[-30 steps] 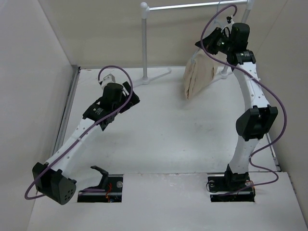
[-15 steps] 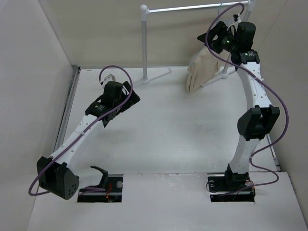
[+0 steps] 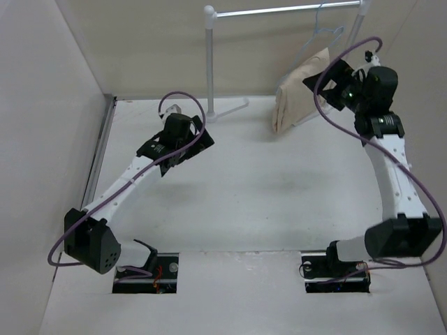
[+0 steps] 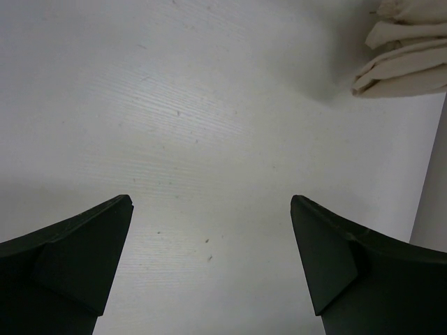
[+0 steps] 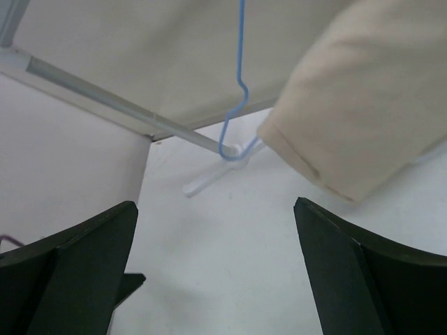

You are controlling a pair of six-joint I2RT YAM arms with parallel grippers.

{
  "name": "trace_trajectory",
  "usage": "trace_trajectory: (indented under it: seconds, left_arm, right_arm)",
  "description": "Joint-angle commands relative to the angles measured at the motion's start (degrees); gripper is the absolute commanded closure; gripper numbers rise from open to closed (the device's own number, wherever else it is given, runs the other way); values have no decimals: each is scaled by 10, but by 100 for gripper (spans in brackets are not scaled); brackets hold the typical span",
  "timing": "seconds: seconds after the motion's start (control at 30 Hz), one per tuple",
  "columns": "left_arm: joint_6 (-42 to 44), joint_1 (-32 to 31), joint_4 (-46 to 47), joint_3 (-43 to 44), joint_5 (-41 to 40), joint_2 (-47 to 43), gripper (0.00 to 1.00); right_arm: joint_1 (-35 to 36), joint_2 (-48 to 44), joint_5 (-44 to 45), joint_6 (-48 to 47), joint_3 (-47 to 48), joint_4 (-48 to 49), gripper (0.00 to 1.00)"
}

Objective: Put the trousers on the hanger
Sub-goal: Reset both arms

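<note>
The beige trousers (image 3: 299, 91) hang folded over the thin pale hanger (image 3: 323, 31), whose hook sits on the white rail (image 3: 279, 10) at the back right. My right gripper (image 3: 323, 82) is just right of the trousers, open and holding nothing. In the right wrist view the trousers (image 5: 363, 105) fill the upper right, the hanger wire (image 5: 241, 84) runs beside them, and my right gripper (image 5: 213, 206) shows wide jaws over bare table. My left gripper (image 3: 201, 137) hovers open over the table's middle left; its wrist view (image 4: 211, 202) shows the trousers' lower folds (image 4: 408, 49) far off.
The rail stand's left post (image 3: 209, 56) and its splayed white feet (image 3: 227, 112) stand at the back of the table. Beige walls close in the left side and the back. A beige wall (image 4: 433, 202) edges the left wrist view.
My right gripper has opened, let go of the hanger and drawn back rightward and down; the trousers now hang from the rail. The left arm has crept slightly forward and right.
</note>
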Motion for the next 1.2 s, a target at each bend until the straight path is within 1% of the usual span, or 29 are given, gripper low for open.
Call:
trace_trajectory:
  seconds: [0.0, 0.13, 0.33, 0.47, 0.57, 0.73, 0.9, 1.17]
  left_arm:
    - [8, -34, 13, 24, 4, 17, 0]
    - [12, -59, 13, 21, 5, 40, 0]
    - [17, -96, 4, 19, 2, 74, 0]
    - [20, -124, 4, 7, -1, 84, 0]
    - [20, -138, 4, 1, -2, 97, 0]
    - [18, -161, 10, -3, -3, 120, 0]
    - [17, -172, 12, -3, -8, 129, 0]
    - [22, -168, 3, 7, -9, 139, 0]
  right_arm:
    - [-11, -100, 59, -18, -96, 28, 0]
    - [-30, -224, 114, -3, -251, 19, 0]
    - [-65, -366, 183, 93, -462, -41, 0]
    - [-74, -440, 204, 112, -548, -77, 0]
    - [-70, -475, 216, 117, -583, -103, 0]
    - [-85, -488, 218, 115, -621, -125, 0]
    - [-85, -482, 228, 108, -621, -126, 0]
    - [-81, -461, 224, 107, -621, -122, 0]
